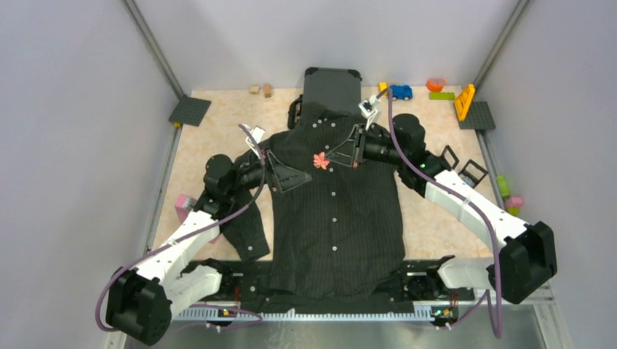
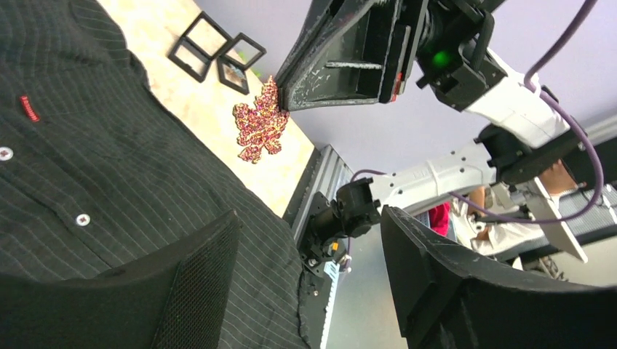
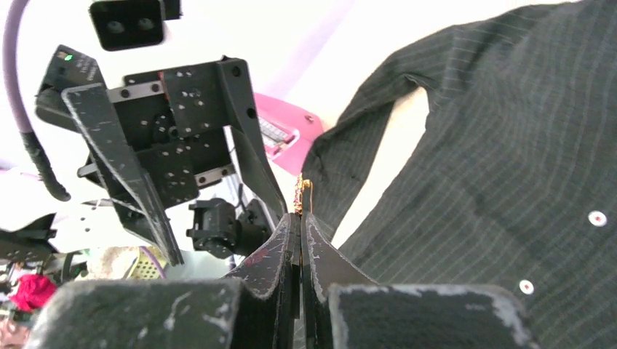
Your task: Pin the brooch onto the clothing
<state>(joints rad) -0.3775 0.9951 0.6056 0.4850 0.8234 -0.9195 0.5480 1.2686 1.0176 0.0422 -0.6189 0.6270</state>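
- Top external view: the shirt [image 1: 335, 218] lies flat and front up on the table [image 1: 211, 145]. Its collar is at the far side, against a dark suitcase [image 1: 332, 87]. Both claws meet over the chest.
- Here the brooch [image 1: 320, 161] is only a small pink spot just left of the button row, at the tip of the right claw [image 1: 329, 159]. The left claw [image 1: 295, 177] sits just beside it.
- The left wrist view alone shows the brooch's face [image 2: 258, 131]: a glittering red-and-gold leafy shape, pinched at its upper edge.
- That view also shows the shirt's tiny red tag [image 2: 29, 109]. The left claw's own fingers [image 2: 196, 276] are spread wide, with nothing between them.
- In the right wrist view the brooch [image 3: 300, 195] is edge-on, a thin gold sliver. The right claw's fingers [image 3: 280, 247] are pressed together on it.
- The brooch is in the air, clear of the cloth.
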